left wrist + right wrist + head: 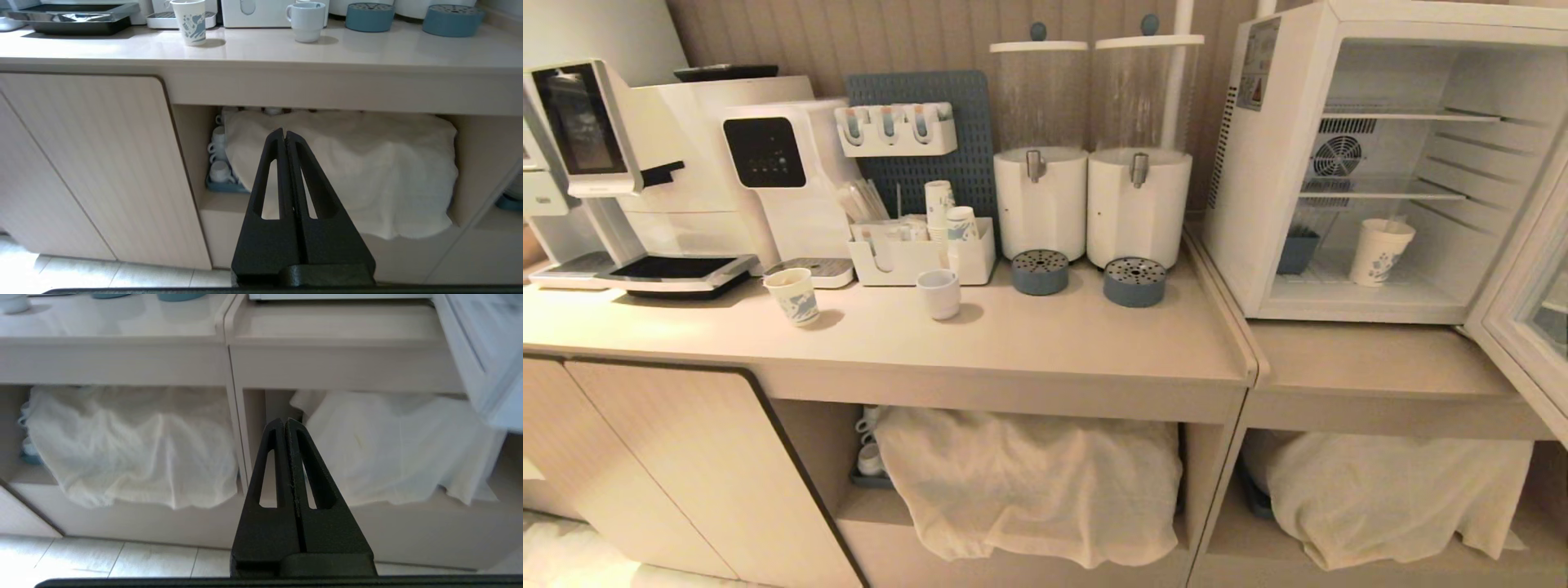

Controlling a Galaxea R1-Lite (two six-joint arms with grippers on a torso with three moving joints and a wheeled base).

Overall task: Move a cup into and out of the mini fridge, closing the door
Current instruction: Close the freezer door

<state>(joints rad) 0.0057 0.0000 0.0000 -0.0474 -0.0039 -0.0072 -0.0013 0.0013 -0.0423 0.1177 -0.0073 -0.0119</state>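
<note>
The mini fridge (pixel 1258 204) stands at the right end of the counter, and its glass door (pixel 1523 327) is swung wide open toward me. On the fridge's bottom shelf stands the cup (pixel 1379 251), a white paper cup with a blue print. Neither arm shows in the head view. My left gripper (pixel 283 132) hangs shut and empty below the counter, in front of a cloth-covered shelf. My right gripper (pixel 284 421) is shut and empty too, low before the divider between two shelf bays. Part of the door (pixel 470 351) shows up and to its right.
On the counter (pixel 1029 343) stand a shorter blue-patterned paper cup (pixel 793 296), a white mug (pixel 939 293), a coffee machine (pixel 645 180), a condiment organizer (pixel 915 253) and two drink dispensers (pixel 1086 163). A small blue box (pixel 1297 251) sits inside the fridge. White cloths (pixel 1029 482) cover the lower shelves.
</note>
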